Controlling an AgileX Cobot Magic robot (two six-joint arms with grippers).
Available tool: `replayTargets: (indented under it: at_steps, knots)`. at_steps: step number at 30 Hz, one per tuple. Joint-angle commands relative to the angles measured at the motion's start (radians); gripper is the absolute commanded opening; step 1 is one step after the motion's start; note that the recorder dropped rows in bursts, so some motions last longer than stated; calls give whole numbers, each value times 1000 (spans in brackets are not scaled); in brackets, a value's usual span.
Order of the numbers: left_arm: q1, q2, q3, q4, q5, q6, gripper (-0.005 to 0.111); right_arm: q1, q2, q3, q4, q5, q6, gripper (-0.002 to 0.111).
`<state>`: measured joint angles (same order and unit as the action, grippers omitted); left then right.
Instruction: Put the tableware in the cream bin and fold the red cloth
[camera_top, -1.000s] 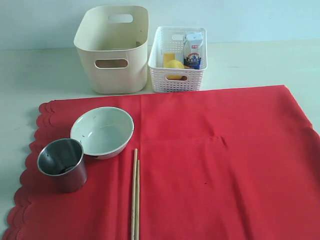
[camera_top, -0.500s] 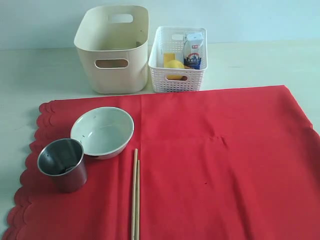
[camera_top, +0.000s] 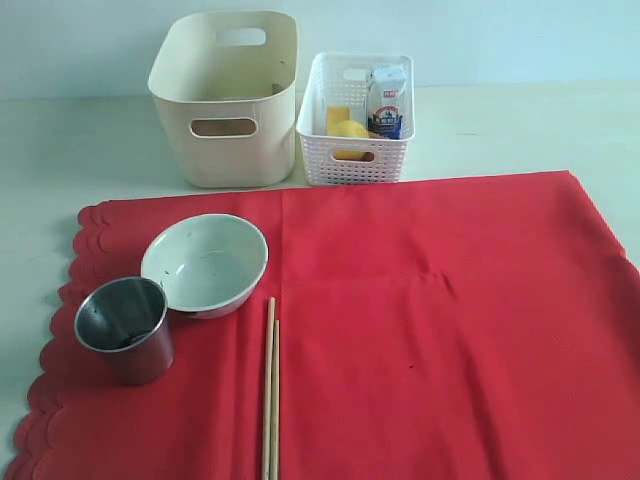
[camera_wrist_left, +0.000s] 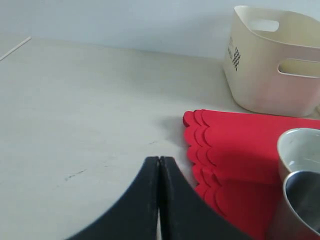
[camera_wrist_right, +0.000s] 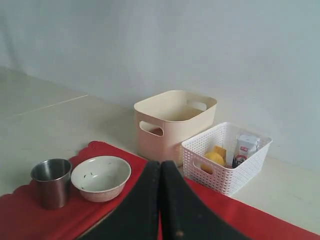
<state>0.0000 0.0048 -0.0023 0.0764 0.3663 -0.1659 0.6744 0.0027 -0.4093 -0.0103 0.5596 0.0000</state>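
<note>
The red cloth lies spread flat over the table, its scalloped edge on the left. On it stand a white bowl, a steel cup beside the bowl, and a pair of wooden chopsticks lying side by side. The cream bin stands behind the cloth. Neither arm shows in the exterior view. My left gripper is shut and empty, over bare table beside the cloth's scalloped edge. My right gripper is shut and empty, held above the cloth and facing the bowl, cup and bin.
A white perforated basket to the right of the cream bin holds a lemon, a yellow block and a small milk carton. Bare pale table surrounds the cloth at the left and back.
</note>
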Motion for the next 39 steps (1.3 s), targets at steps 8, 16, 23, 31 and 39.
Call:
replayTargets:
  at_steps: [8,16,23,31,39]
  knots:
    - [1,-5,2,3,-10,2,0,-222,-3,145,-8,-179,0,0]
    - [1,-5,2,3,-10,2,0,-415,-3,277,-8,-220,0,0]
    - [1,-5,2,3,-10,2,0,-522,-3,327,10,-237,0,0]
    - [1,-5,2,3,-10,2,0,-593,-3,366,10,-226,0,0]
    - [1,-5,2,3,-10,2,0,-593,-3,404,10,-211,0,0]
